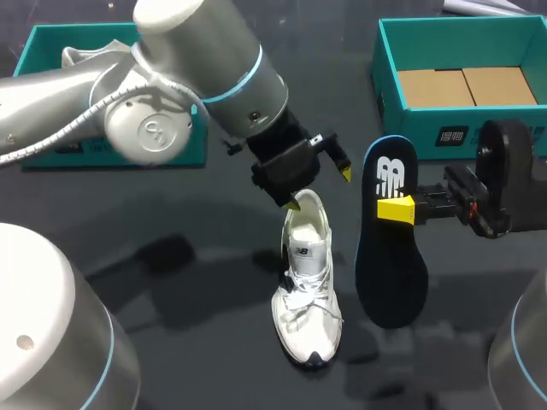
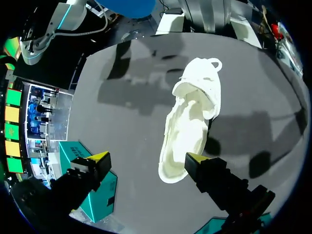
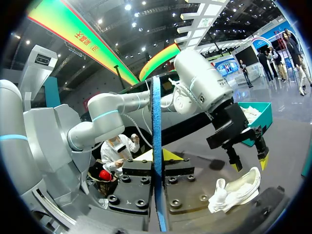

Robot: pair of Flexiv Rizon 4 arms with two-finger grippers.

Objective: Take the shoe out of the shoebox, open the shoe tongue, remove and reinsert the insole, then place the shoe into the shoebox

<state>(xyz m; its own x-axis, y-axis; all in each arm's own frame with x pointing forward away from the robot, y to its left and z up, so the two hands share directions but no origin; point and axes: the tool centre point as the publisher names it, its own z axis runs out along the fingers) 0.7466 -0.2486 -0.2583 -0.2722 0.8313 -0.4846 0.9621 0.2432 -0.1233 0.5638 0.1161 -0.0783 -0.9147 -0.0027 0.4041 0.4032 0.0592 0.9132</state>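
Nearest, at the lower left, only a grey arm housing [image 1: 51, 342], idle bulk and no part of the work. Beyond it, at the far edge of the dark table [image 1: 171, 222], the left shoebox [image 1: 43, 38], teal, with something pale inside, too hidden behind the left arm [image 1: 171, 77] to identify.

Reaching in from that side toward the middle, the left gripper [image 1: 319, 186] [image 2: 147, 158]: spread wide, nothing between the fingers, poised over the heel end of the white shoe [image 1: 306, 290] [image 2: 192, 122]. One yellow tip right at the heel collar; touching or not, cannot tell. Probably posted there to steady the shoe or hold its mouth open for the next step.

Sole down on the table, toe toward the head camera, laces loose, opening bare and unobstructed.

Just right of the shoe and apart from it, the dark insole [image 1: 389, 248] [image 3: 157, 146], fully out, held upright with its printed face to the head camera and its toe end hanging low. Gripped near the upper part by the right gripper [image 1: 395, 209] [image 3: 157, 165]; in the right wrist view, seen edge-on with a finger pressed to each face, so clamped tight. Kept aside, presumably, to leave the shoe's mouth clear and the insole ready to swing back in. Removal judged done; reinsertion not yet begun.

Far right, the right shoebox [image 1: 389, 77], teal, open, cardboard floor [image 1: 466, 85] showing: free to take the shoe last.
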